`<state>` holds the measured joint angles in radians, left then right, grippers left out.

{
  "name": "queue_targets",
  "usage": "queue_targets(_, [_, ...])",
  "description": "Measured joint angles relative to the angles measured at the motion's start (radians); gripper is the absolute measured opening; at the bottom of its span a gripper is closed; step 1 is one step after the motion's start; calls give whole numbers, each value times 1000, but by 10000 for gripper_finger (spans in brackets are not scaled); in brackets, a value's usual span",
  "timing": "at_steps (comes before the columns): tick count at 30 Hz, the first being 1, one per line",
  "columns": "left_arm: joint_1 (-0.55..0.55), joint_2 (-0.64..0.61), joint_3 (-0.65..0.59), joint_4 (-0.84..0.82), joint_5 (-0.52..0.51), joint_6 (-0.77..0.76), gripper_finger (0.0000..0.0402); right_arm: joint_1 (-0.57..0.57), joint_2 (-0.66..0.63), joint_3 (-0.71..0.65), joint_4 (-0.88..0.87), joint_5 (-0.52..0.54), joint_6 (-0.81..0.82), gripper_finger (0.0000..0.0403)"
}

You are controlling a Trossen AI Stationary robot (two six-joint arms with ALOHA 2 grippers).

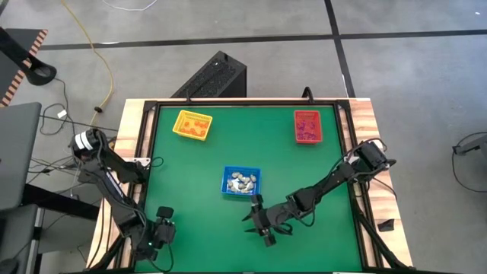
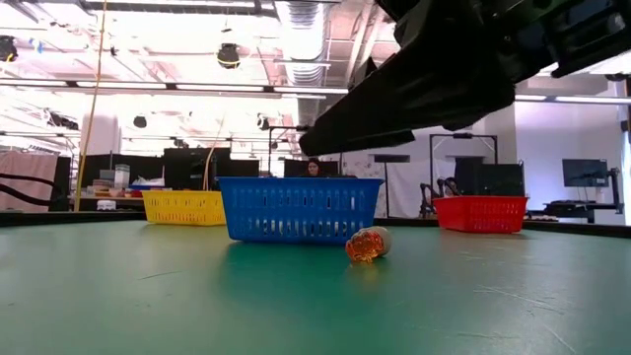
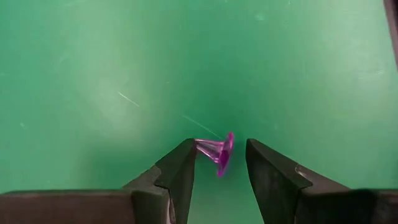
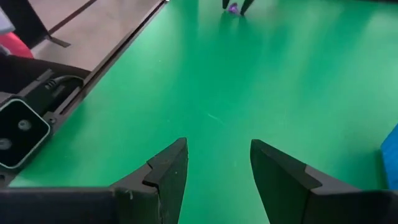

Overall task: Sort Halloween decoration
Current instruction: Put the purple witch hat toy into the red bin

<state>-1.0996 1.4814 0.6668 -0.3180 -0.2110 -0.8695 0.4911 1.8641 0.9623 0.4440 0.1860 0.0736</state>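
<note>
A small translucent purple trinket (image 3: 219, 152) lies on the green table between the open fingers of my left gripper (image 3: 221, 144), which points down over the table's near left corner (image 1: 163, 230). Its narrow end is close to one finger (image 3: 181, 163), and a gap separates it from the other. My right gripper (image 4: 217, 155) hovers open with nothing between its fingers, just in front of the blue tray (image 1: 241, 181). That tray holds several whitish trinkets. An orange trinket (image 2: 368, 244) lies on the table in front of it.
A yellow tray (image 1: 192, 125) with orange pieces stands at the far left. A red tray (image 1: 307, 126) with purple pieces stands at the far right. A raised black frame (image 1: 149, 144) borders the table. Open green surface lies between the two grippers.
</note>
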Motion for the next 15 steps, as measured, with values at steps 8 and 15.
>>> queue_targets(8, [0, 5, 0, -5, -6, 55, 77, 18, -58, -1, -172, 0, 176, 204])
queue_targets(15, [39, -38, -1, -7, 47, 98, 5, 93, -244, 0, -542, 40, 496, 204])
